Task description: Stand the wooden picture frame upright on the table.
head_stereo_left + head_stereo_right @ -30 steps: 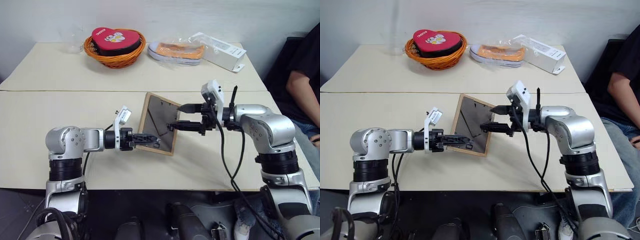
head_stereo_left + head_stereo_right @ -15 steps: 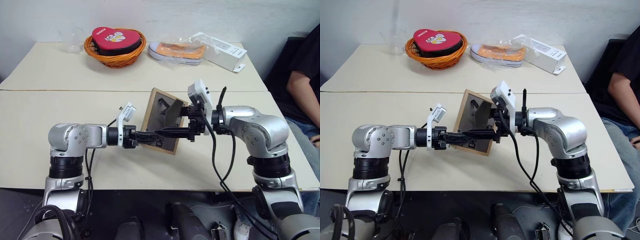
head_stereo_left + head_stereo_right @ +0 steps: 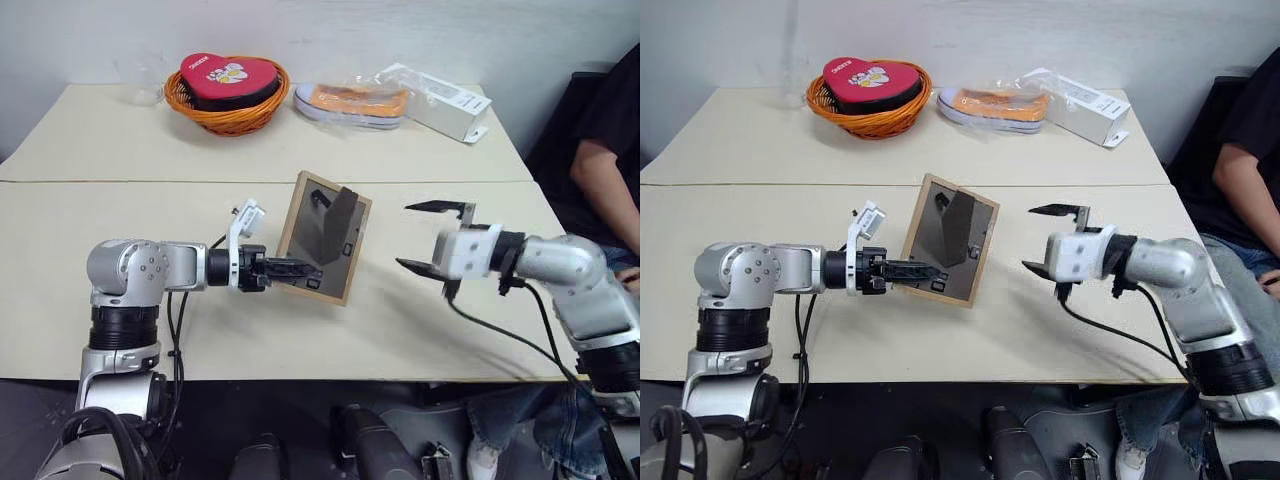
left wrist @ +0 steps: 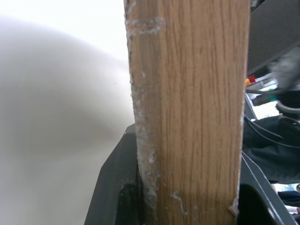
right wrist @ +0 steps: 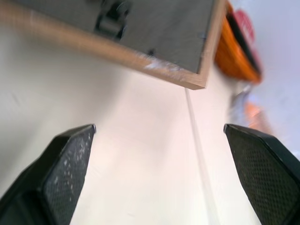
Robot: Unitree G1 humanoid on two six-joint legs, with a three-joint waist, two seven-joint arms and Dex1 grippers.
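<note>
While the left gripper is clamped on the small light wooden picture frame above the pale cream desk, the right gripper waits nearby, fingers wide apart.

Two robot arms reach inward above a tabletop
The left gripper points right, fingers clamped on a held edge; the right gripper faces it, fingers spread wide, gripping nothing

Silver arms w/ black joints, white wrist cams, black cables, black fingers
</note>
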